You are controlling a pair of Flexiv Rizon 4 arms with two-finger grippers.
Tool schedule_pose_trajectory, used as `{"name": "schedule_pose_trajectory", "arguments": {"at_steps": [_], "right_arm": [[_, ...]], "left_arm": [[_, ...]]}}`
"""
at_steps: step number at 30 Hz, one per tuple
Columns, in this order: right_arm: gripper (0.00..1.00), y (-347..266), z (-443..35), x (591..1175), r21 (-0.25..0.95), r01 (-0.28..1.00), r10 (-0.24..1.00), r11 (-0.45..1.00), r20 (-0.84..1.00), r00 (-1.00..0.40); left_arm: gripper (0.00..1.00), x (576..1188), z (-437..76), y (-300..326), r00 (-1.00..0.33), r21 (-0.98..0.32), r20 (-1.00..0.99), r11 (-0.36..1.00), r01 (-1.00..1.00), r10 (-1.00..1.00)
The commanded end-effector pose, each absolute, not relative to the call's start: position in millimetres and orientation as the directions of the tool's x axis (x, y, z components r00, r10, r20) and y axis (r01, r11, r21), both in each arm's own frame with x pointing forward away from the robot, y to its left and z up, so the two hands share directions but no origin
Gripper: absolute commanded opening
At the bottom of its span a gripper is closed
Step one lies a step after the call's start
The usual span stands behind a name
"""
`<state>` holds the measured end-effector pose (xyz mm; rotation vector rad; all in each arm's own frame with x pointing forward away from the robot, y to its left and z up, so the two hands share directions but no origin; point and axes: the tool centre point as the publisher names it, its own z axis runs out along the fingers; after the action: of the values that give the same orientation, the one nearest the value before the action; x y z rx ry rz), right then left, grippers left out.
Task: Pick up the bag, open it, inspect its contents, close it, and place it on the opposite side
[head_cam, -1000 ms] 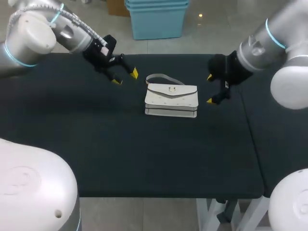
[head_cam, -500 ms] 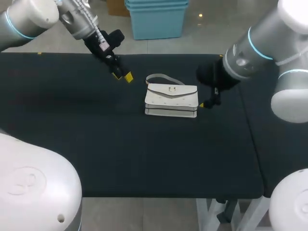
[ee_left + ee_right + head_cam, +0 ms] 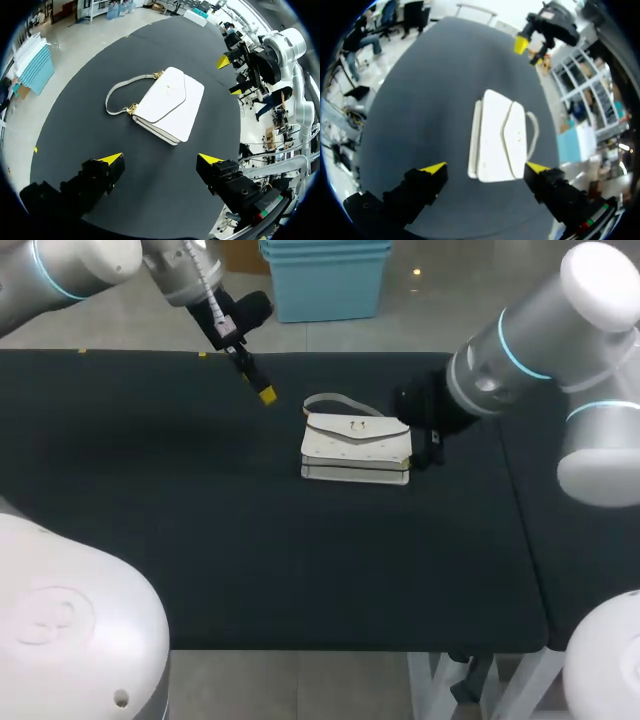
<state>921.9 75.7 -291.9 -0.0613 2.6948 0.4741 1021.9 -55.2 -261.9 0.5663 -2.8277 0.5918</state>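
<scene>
A white flap bag [image 3: 355,448] lies flat on the dark table, its thin strap [image 3: 335,400] curled behind it. My left gripper [image 3: 260,390] hangs above the table behind and to the left of the bag, clear of it. In the left wrist view its fingers stand open [image 3: 160,159] with the bag [image 3: 167,105] ahead of them. My right gripper [image 3: 428,443] is above the table at the bag's right end, its tips hidden under the wrist there. In the right wrist view it is open [image 3: 486,167], the bag [image 3: 500,137] just ahead between the finger lines, untouched.
The dark tabletop [image 3: 200,540] spreads wide to the left and front of the bag. A seam [image 3: 522,520] marks the table's right edge, with another dark surface beyond it. Each wrist view shows the other gripper [image 3: 230,75] [image 3: 530,42] across the bag.
My left gripper has swung up and turned, staying behind and to the left of the bag. My right gripper has moved left to the bag's right end. The bag has not moved.
</scene>
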Motion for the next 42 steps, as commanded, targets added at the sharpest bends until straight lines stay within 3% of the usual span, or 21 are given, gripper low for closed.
{"name": "schedule_pose_trajectory", "arguments": {"at_steps": [1,4,16,22,27,29,42], "right_arm": [[1.0,90,-307,919,0.309,-0.111,0.034,0.945,-0.43,-0.902],[1.0,95,-317,916,0.32,-0.123,0.035,0.939,-0.447,-0.894],[1.0,101,-346,921,0.28,-0.106,0.063,0.954,-0.534,-0.843],[1.0,101,-354,934,0.244,-0.093,0.069,0.965,-0.58,-0.812],[0.58,100,-358,944,0.203,-0.081,0.061,0.976,-0.609,-0.791],[0.48,99,-358,946,0.197,-0.086,0.057,0.977,-0.621,-0.782],[0.44,90,-371,957,0.152,-0.072,0.044,0.986,-0.646,-0.762]], "left_arm": [[1.0,1027,-258,-63,-0.999,-0.429,0.028,0.902,-0.039,-0.03],[1.0,1028,-257,-69,-0.998,-0.439,-0.047,0.896,0.066,0.051],[1.0,1028,-257,-69,-0.998,-0.439,-0.047,0.896,0.066,0.051],[1.0,1044,-271,-81,-0.971,-0.466,-0.107,0.852,0.239,0.214],[1.0,1045,-274,-85,-0.953,-0.469,-0.128,0.83,0.301,0.273],[1.0,1045,-274,-85,-0.953,-0.469,-0.128,0.83,0.301,0.273],[1.0,1045,-277,-88,-0.915,-0.479,-0.166,0.781,0.401,0.368]]}}
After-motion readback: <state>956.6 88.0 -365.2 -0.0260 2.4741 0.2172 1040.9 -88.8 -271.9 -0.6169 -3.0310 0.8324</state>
